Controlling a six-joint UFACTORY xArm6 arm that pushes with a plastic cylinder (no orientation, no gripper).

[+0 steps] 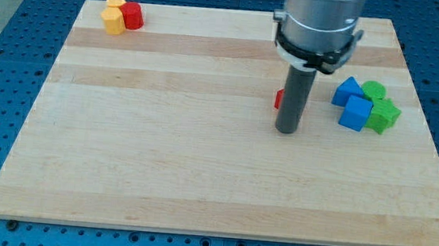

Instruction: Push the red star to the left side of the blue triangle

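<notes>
standing on the pale wooden board [160, 166], my tip [286, 131] was seen with no pincer on it, so nothing was held. a small red block [278, 99], its shape mostly hidden behind the rod, was touched or nearly touched. it was placed left of the blue triangular block [347, 90], blue cube [356, 113] and two green blocks [383, 115]. a blue perforated table [2, 56] was seen beneath.

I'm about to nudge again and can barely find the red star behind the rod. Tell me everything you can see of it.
Only a small red sliver of the red star shows, poking out on the view's left of the rod, just above my tip. Its star shape cannot be made out; the rod hides the rest. It looks like a solid, matte red piece lying on the wooden board, left of the blue triangle with bare wood between. Whether the rod touches it cannot be told.
</notes>
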